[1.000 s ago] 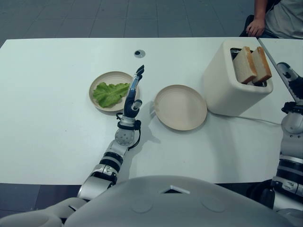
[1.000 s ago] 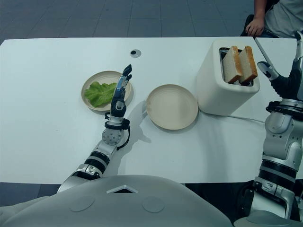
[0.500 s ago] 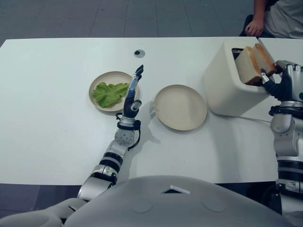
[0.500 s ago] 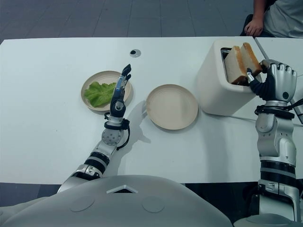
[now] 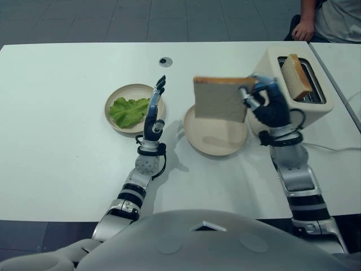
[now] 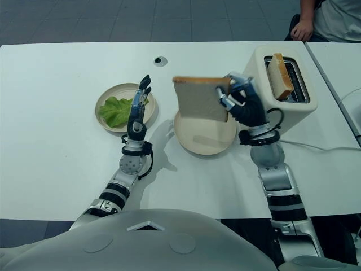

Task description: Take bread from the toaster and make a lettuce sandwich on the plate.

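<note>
L hand (image 5: 153, 116) is upright over the tabletop (image 5: 56, 147), fingers straight and holding nothing, just beside the lettuce plate (image 5: 114, 125). R hand (image 5: 272, 105) has its fingers closed on one edge of a bread slice (image 5: 220, 99), held upright in the air above the empty plate (image 5: 216, 144). Risks: an edge-only grip means the slice could swing or slip and land half off the rim, or tip over if released before it's laid flat. Further back, a sloppy L reach for the lettuce (image 5: 128, 110) may shove its plate, and the 2nd slice (image 5: 295, 77) sits in the toaster (image 5: 317, 113) w/ the cable (image 5: 338, 149) near the R arm's path, so a snag is poss.
</note>
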